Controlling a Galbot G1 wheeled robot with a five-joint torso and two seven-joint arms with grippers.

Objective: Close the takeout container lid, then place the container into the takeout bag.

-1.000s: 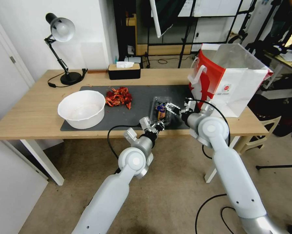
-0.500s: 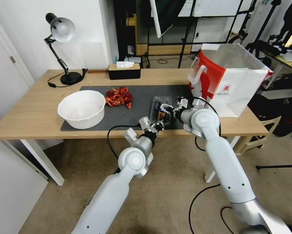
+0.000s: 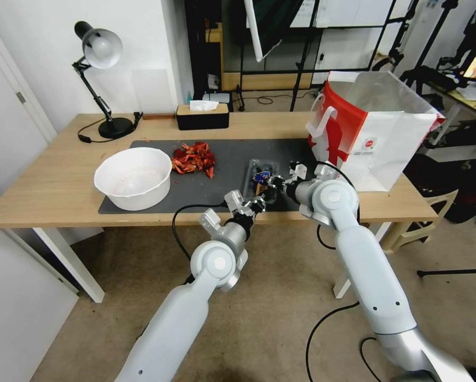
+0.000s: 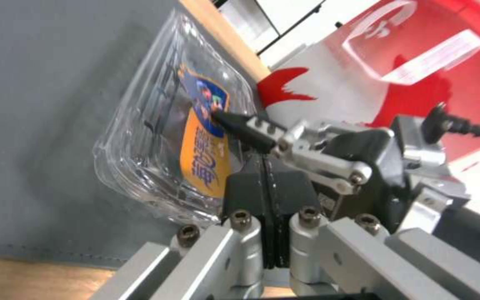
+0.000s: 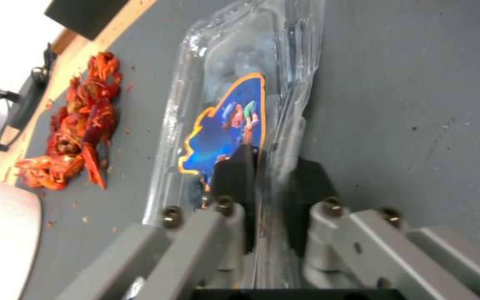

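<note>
While half-hidden by both grippers, takeout container (image 3: 259,178): right gripper (image 5: 268,183) pinching lid (image 5: 234,121), left gripper (image 4: 266,183) closed empty.

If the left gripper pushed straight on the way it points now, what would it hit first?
Probably the takeout container, just past the shut left gripper. The right gripper, clamping that container's edge, crosses close to the same line, and depth is unclear.

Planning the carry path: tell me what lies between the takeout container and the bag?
Bare dark mat, crossed by the right gripper and its wrist, in the head view.
</note>
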